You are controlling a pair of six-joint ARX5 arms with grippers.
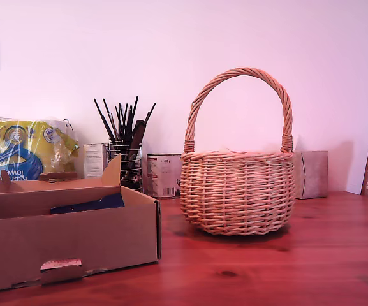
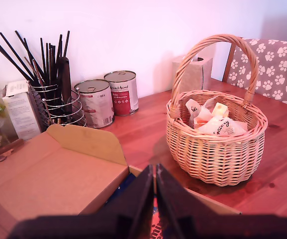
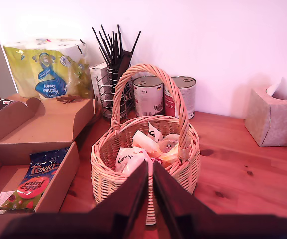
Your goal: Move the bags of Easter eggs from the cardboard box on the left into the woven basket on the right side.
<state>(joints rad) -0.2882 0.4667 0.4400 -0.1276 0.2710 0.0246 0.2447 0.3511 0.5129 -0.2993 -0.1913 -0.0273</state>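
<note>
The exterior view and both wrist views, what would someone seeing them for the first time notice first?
The woven basket with its tall arched handle dominates the middle of the exterior view, standing on the red-brown wooden table. The cardboard box fills the exterior view's lower left, flaps up. From the second wrist view, a bright bag of Easter eggs lies in that box, and pale packets already sit in the basket.

My first pincer [image 2: 154, 199] shows in its own wrist view as 2 dark fingers [image 2: 133, 204] pressed nearly together, only a thin slit between them. My second pincer [image 3: 150, 196] looks the same, its 2 fingers [image 3: 170, 201] drawn close. Only a small dark piece of one arm appears in the exterior view, at the top left corner.
</note>
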